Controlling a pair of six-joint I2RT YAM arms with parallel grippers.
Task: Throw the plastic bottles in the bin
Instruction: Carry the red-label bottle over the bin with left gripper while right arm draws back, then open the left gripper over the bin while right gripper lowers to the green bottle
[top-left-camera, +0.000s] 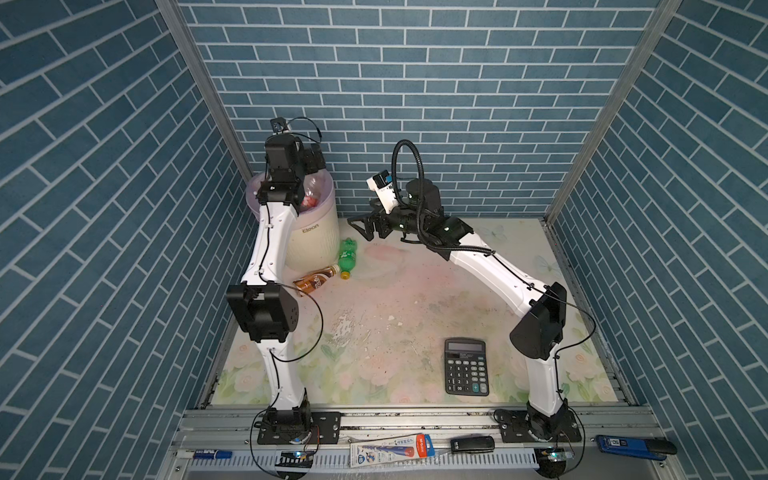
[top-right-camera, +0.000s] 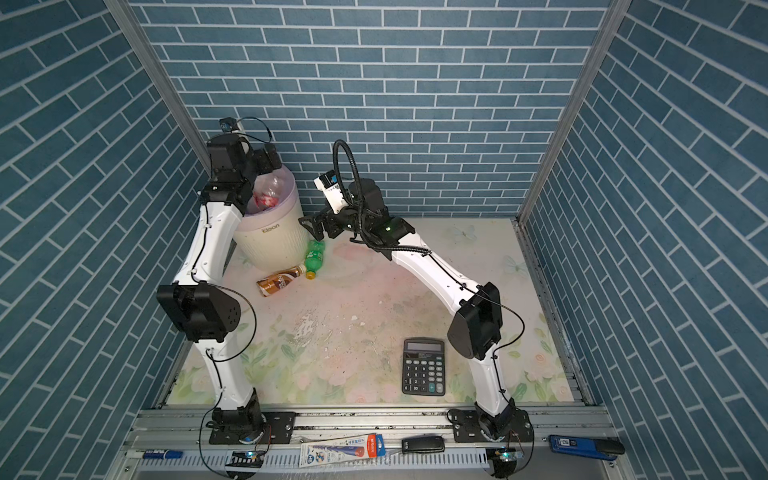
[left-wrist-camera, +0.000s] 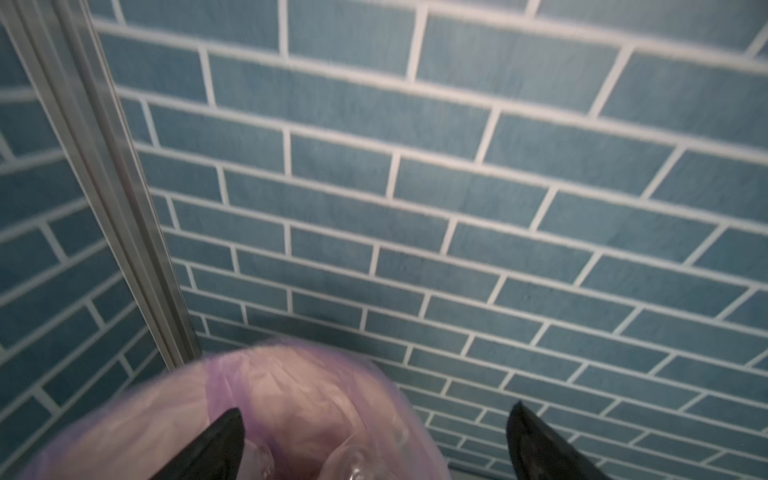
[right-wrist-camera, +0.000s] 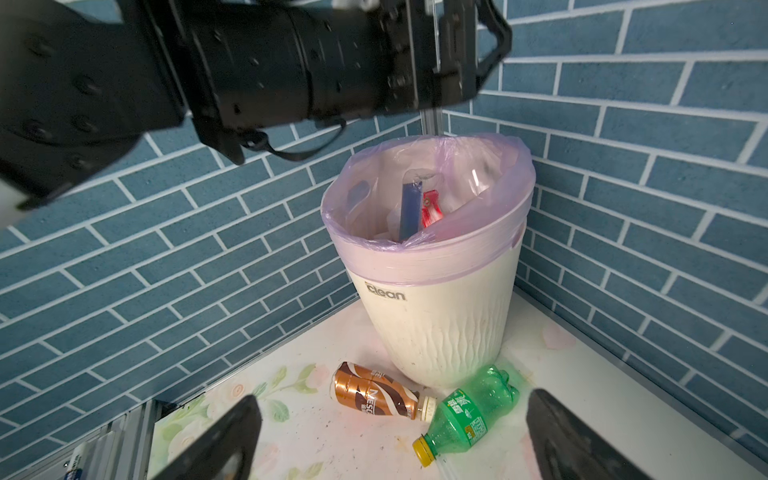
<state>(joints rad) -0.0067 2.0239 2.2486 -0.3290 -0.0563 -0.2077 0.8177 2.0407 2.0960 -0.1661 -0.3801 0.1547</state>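
Above the bin (right-wrist-camera: 432, 328) my left gripper (left-wrist-camera: 374, 409) hangs spread and empty, while my right gripper (right-wrist-camera: 392, 395), also spread, faces the brown bottle (right-wrist-camera: 370, 392) and green bottle (right-wrist-camera: 465, 415) lying at the bin's base, where a glancing pinch could roll either away.

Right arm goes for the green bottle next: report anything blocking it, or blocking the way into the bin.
Nothing visible lies between the open right gripper and the green bottle; the brown bottle only lies beside it. The left gripper, open, hangs over the mouth of the bin and could crowd the drop.
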